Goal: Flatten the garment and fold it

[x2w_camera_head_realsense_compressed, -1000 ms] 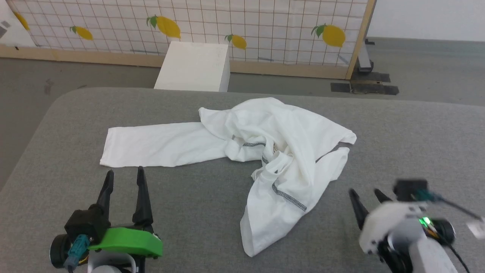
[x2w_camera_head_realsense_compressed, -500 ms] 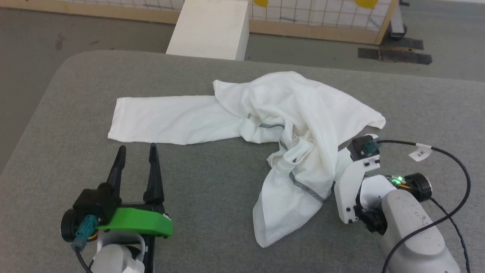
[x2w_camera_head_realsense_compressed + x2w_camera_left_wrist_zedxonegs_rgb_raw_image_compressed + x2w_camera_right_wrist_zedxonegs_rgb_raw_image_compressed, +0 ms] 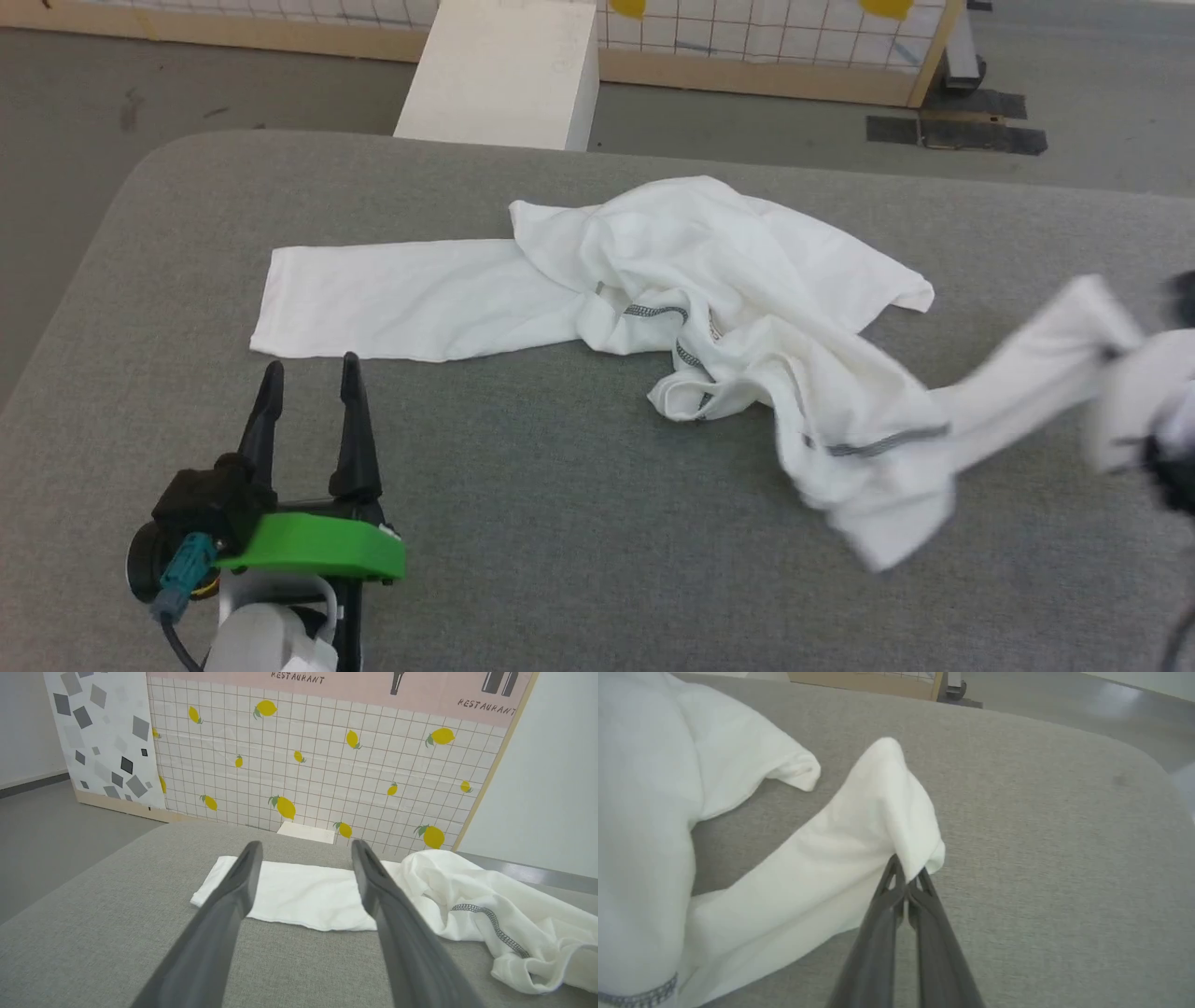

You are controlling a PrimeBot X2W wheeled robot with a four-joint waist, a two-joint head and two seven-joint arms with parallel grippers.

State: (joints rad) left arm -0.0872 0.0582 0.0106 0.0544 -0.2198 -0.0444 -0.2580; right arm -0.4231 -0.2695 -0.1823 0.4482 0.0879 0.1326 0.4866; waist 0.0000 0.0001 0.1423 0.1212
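Observation:
The garment [image 3: 728, 280], a white shirt with grey stitched seams, lies crumpled on the middle of the grey padded table [image 3: 523, 532]. One sleeve [image 3: 392, 299] lies flat toward the left. The other sleeve [image 3: 1018, 387] is stretched out to the right, blurred, and lifted at its end. My right gripper [image 3: 1109, 355] is shut on that sleeve end; in the right wrist view its fingers [image 3: 906, 870] pinch the white cloth [image 3: 878, 821]. My left gripper [image 3: 310, 366] stands open and empty just in front of the flat sleeve [image 3: 289, 891], fingers [image 3: 306, 847] pointing at it.
A white box [image 3: 499, 70] stands on the floor beyond the table's far edge. Behind it is a lemon-patterned screen with a wooden frame [image 3: 766, 79]. The table's rounded left corner [image 3: 140, 177] is near the flat sleeve. Bare grey surface lies in front of the garment.
My right gripper shut on a sleeve end and pulled it out to the right, dragging the garment's front fold along. The camera tilted down. The left gripper kept still.

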